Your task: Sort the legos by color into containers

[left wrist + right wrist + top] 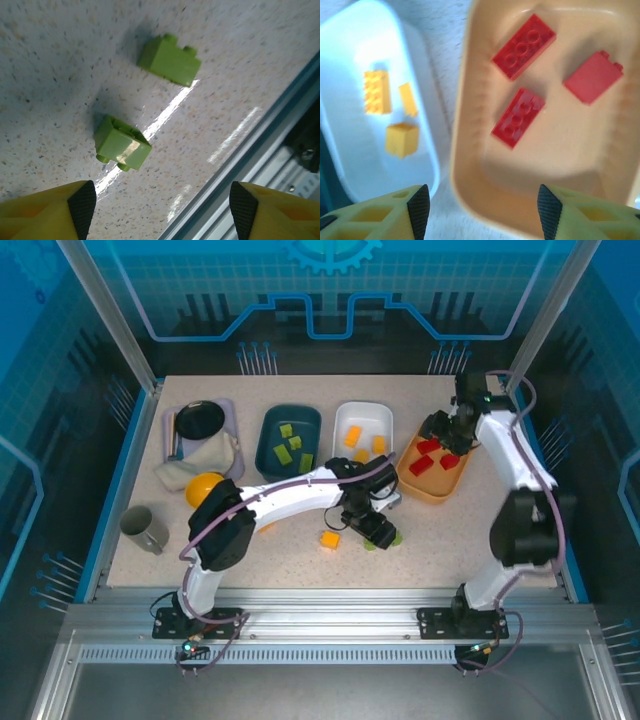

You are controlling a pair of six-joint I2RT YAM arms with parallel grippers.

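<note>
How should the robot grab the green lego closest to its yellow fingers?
Best by its smooth flat sides, coming straight down from above. The nearer green brick lies tipped over, studs pointing sideways, with bare table all round, so the open left gripper could probably straddle it and pinch.

Top view: left jaws sit over the green legos (395,538), just slivers peeking out. Right jaws cover part of the orange tray (436,487) and some red legos (421,465); count unclear. Right wrist view: orange tray and white tray (365,160) cut by frame edges, lower red brick (518,117) blurred. Left wrist view: jaws cropped at bottom edge.
</note>
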